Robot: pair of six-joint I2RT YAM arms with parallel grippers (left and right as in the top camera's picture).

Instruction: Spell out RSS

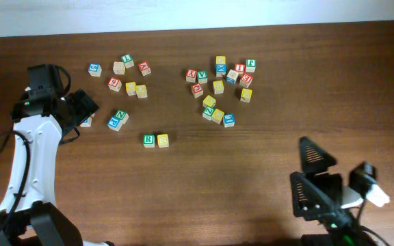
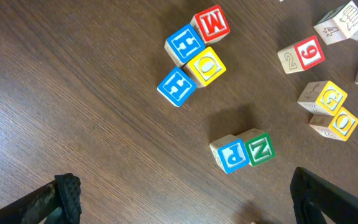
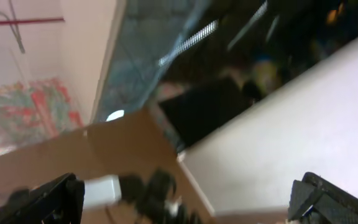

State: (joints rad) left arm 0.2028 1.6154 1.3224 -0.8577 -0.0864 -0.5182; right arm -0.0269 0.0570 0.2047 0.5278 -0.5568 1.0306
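Observation:
A green-faced R cube (image 1: 148, 140) and a yellow-faced cube (image 1: 163, 140) stand side by side, a small gap apart, on the table's middle front. Other yellow cubes lie in the left cluster (image 1: 136, 89) and the right cluster (image 1: 217, 87); their letters are too small to read. My left gripper (image 1: 82, 109) is open and empty, hovering over cubes at the far left, well left of the R pair. In the left wrist view its fingers (image 2: 185, 211) frame bare wood. My right gripper (image 1: 315, 162) is open and empty at the front right, tilted up; its wrist view (image 3: 191, 208) shows only blurred room.
The left wrist view shows a red M (image 2: 211, 23), two blue H cubes (image 2: 177, 86), a yellow O (image 2: 206, 66), a blue P (image 2: 232, 154) touching a green N (image 2: 258, 149), a red 9 (image 2: 303, 54) and yellow G (image 2: 324, 98).

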